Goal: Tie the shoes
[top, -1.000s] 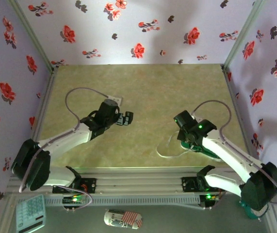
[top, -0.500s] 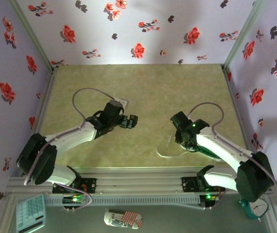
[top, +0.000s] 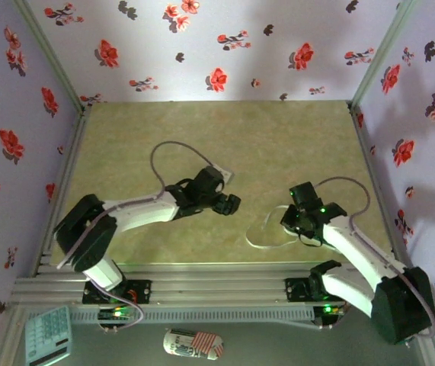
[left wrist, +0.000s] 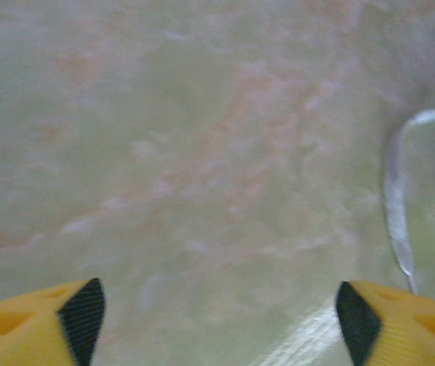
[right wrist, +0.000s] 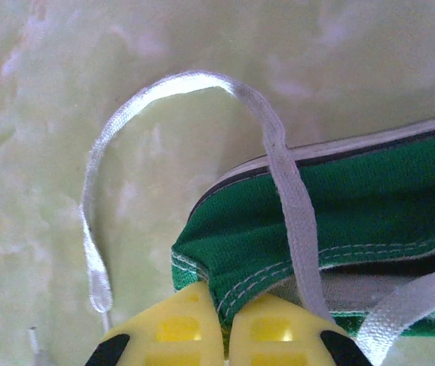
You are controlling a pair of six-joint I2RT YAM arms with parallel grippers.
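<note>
The green canvas shoe (right wrist: 354, 198) lies on its side, white sole edge up, in the right wrist view. My right gripper (right wrist: 225, 309) is shut, its yellow fingers (right wrist: 167, 328) pinching the stitched canvas rim at the shoe's opening. One white lace (right wrist: 293, 198) runs across the canvas and loops out over the table to a loose tip. From above, the right gripper (top: 299, 226) covers most of the shoe, and the lace loop (top: 263, 233) lies to its left. My left gripper (top: 230, 204) hangs open just left of that loop, nothing between its fingertips (left wrist: 84, 309), the lace (left wrist: 395, 206) at its right.
The green marbled table (top: 225, 145) is boxed in by floral walls on three sides. In front of the rail lie a pale keypad device (top: 47, 336) and a striped oblong thing (top: 193, 345). Open tabletop stretches behind both arms.
The left arm has swung right toward the lace loop, its jaws narrowing a little. The right gripper has shut on the shoe's canvas rim and come down slightly.
</note>
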